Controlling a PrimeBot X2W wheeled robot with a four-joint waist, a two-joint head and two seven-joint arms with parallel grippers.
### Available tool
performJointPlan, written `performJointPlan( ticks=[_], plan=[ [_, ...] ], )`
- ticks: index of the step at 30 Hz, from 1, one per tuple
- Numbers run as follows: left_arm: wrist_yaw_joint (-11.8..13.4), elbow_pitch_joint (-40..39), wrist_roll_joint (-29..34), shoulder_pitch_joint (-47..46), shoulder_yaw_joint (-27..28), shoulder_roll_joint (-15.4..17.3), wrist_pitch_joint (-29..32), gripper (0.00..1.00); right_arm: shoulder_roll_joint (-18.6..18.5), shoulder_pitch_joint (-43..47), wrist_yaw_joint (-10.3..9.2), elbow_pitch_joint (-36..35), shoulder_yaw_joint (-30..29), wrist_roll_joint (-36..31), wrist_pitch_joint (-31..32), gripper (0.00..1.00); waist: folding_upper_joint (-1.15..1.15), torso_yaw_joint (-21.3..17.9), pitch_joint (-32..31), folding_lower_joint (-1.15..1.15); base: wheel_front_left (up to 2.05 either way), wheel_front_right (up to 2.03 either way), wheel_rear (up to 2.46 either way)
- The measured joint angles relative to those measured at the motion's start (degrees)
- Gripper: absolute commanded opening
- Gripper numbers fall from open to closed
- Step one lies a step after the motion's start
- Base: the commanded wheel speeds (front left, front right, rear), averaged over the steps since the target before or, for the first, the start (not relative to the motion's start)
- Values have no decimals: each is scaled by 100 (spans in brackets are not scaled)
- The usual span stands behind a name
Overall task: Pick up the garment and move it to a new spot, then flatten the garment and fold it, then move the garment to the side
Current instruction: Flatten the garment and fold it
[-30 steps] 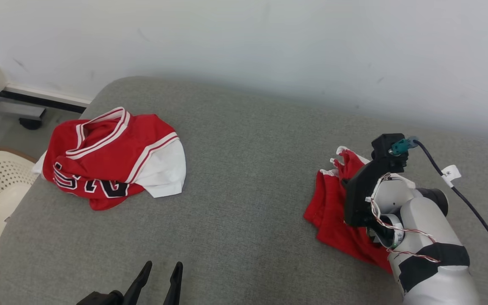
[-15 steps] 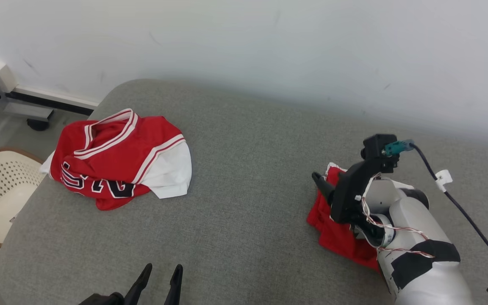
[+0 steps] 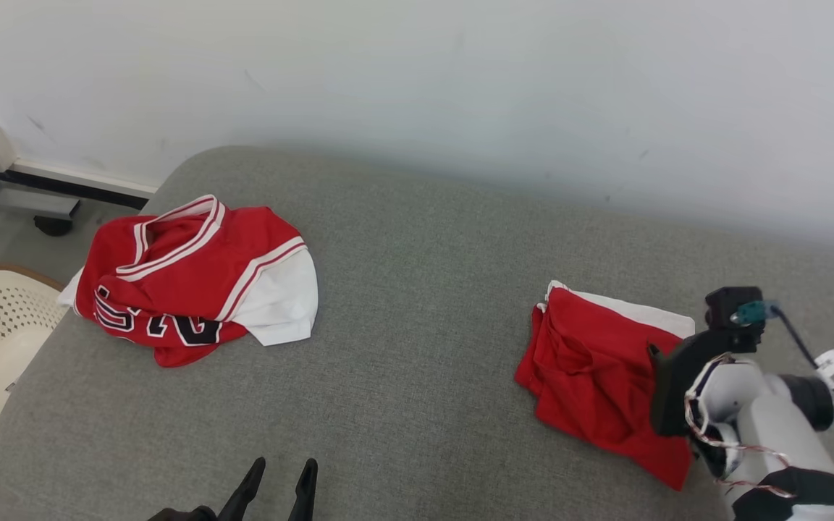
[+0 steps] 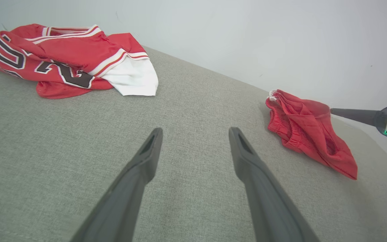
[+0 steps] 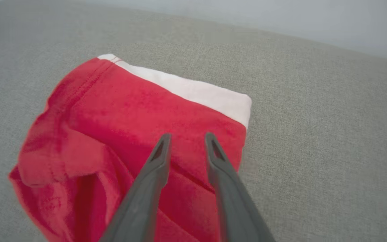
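The folded red garment lies directly beneath and ahead of the right end effector. It is a compact red packet with a white band along its far edge. It rests flat on the grey bench, with bare surface on every side, and that clear margin suggests it was put here on purpose as a side spot.

The right end effector hovers over the near half of the packet. Its two dark fingers are a modest gap apart and there is no cloth between them, so it holds nothing. From the right wrist view I cannot tell whether the tips touch the fabric. The layers look roughly squared, though the edge to the end effector's left is bunched and rumpled. I judge the fold to be not yet done.

The left end effector is spread wide and empty. It points across open bench with the folded packet ahead and to its right, well apart from it. A crumpled red-and-white jersey sits ahead and to its left, unflattened with its lettering twisted. It probably waits there as the next piece, and the left end effector's wide stance suits reaching for it.
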Motion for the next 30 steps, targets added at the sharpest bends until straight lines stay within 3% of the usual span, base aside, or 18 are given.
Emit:
performJointPlan(
  ticks=[6,19,23,26,27,29,30],
  plan=[
    [-48,45,-1,-109,-1,-38,-26,100,352,54,0,94,510,-63,-12,0,0,16,148,0,0,0,0],
    [-51,151,-44,-118,-3,-35,-43,100,573,330,0,-456,2496,1383,611,0,0,5,33,0,0,0,0],
    [-42,147,-60,-111,-3,-34,-44,100,573,376,0,-906,2573,1715,636,0,0,-41,-13,0,0,0,0],
    [-15,141,-60,-97,1,-21,-54,100,444,378,0,-1220,2235,1651,490,0,0,-79,-66,0,0,0,0],
    [1,137,-60,-94,4,-15,-57,100,386,391,0,-1347,2065,1582,375,16,0,-91,-88,0,0,0,0],
    [4,132,-52,-87,10,-12,-71,100,300,519,0,-1615,1678,1436,155,100,0,-106,-137,0,0,0,0],
    [10,129,-31,-81,22,-5,-93,100,305,647,0,-1735,1408,1374,0,100,0,-112,-166,0,0,0,0]
  ],
)
